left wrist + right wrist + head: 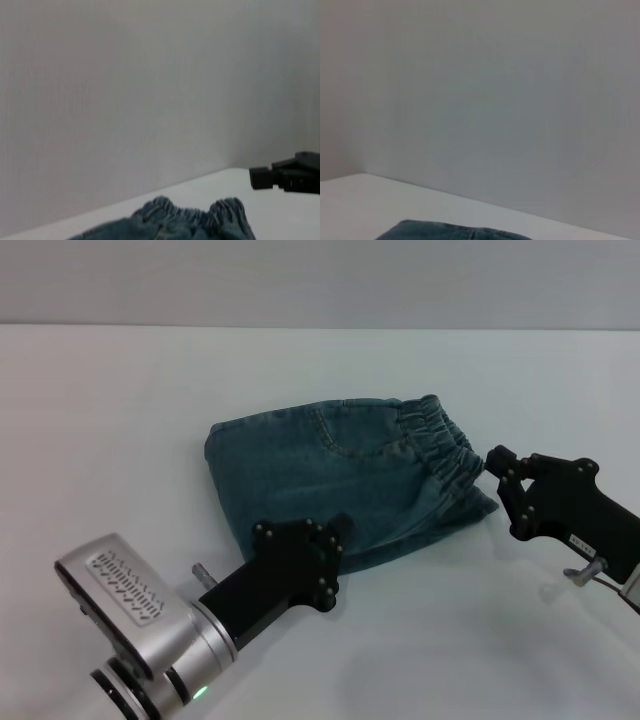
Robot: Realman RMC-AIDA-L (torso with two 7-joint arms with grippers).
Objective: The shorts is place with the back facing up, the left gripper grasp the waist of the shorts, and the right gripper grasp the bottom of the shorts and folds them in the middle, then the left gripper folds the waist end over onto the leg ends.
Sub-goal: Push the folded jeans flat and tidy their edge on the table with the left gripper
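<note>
From the head view we see the denim shorts folded on the white table, between the left gripper at their near edge and the right gripper, whose narrow fingers are beside the elastic waist. The left fingers are nearly shut. The left wrist view alone shows the right gripper beyond the gathered waist.

We see a big white table that fills most of the head view. Behind it, at its far edge, stands a plain grey wall. Both wrist views show that same bare wall rising up from the table's edge. The light is soft and even, with faint shadows on the white top
</note>
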